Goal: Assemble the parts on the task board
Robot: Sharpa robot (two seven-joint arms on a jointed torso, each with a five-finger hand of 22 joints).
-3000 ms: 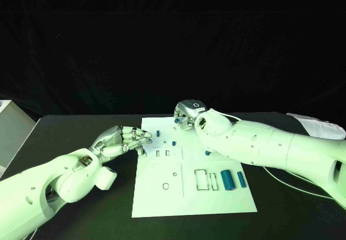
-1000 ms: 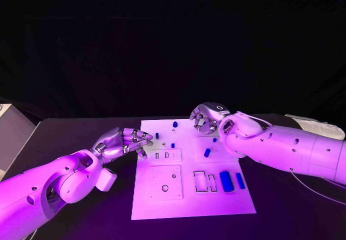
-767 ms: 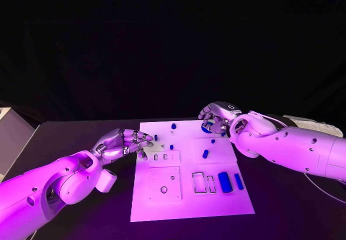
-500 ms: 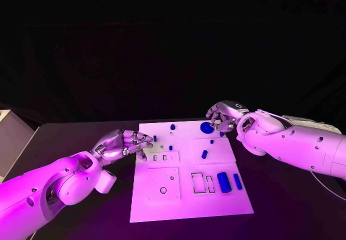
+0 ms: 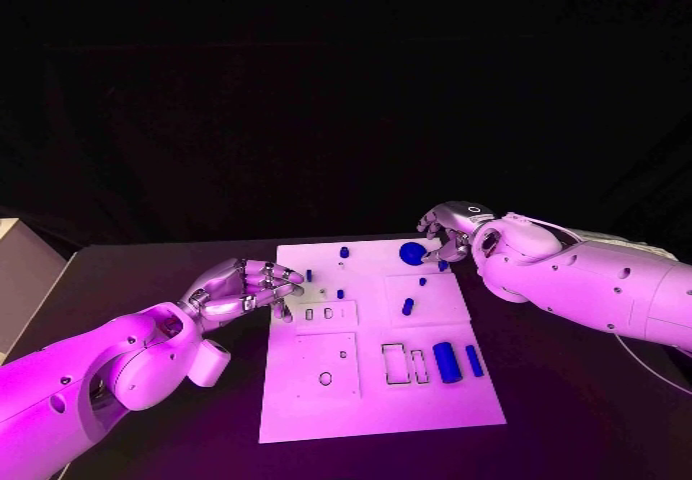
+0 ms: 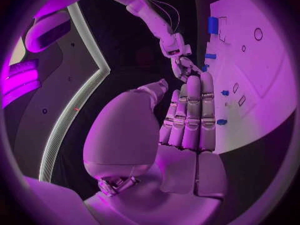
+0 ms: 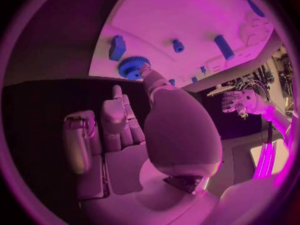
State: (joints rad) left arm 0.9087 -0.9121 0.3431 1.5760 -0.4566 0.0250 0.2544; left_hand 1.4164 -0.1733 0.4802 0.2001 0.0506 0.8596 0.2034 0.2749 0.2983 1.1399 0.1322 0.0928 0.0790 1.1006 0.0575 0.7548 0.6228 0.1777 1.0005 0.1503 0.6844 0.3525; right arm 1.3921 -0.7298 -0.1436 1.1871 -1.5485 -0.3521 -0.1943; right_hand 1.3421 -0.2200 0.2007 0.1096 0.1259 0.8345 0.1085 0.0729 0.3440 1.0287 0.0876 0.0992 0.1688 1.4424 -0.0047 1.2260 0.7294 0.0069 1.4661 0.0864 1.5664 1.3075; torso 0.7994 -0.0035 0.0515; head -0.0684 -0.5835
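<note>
The white task board (image 5: pixel 375 400) lies in the middle of the table. A blue gear (image 5: pixel 414 253) lies flat on its far right corner. My right hand (image 5: pixel 450 235) is down at the board just right of the gear, and its thumb tip (image 7: pixel 145 71) reaches the gear (image 7: pixel 132 67) while the other fingers stay curled back from it. My left hand (image 5: pixel 245 285) sits at the board's left edge with its fingers (image 6: pixel 190 110) held together and curled, holding nothing. Two blue cylinders (image 5: pixel 446 360) lie near the board's right edge, and small blue pegs (image 5: pixel 345 250) stand further back.
A pale box (image 5: pixel 18 270) stands at the table's left edge. Black table surrounds the board on all sides. A blue block (image 7: pixel 117 47) lies close to the gear near the board's corner. Rectangular slots (image 5: pixel 395 362) sit left of the cylinders.
My right hand has travelled right along the board's far edge, and the blue gear now lies uncovered beside it. The left hand has stayed where it was.
</note>
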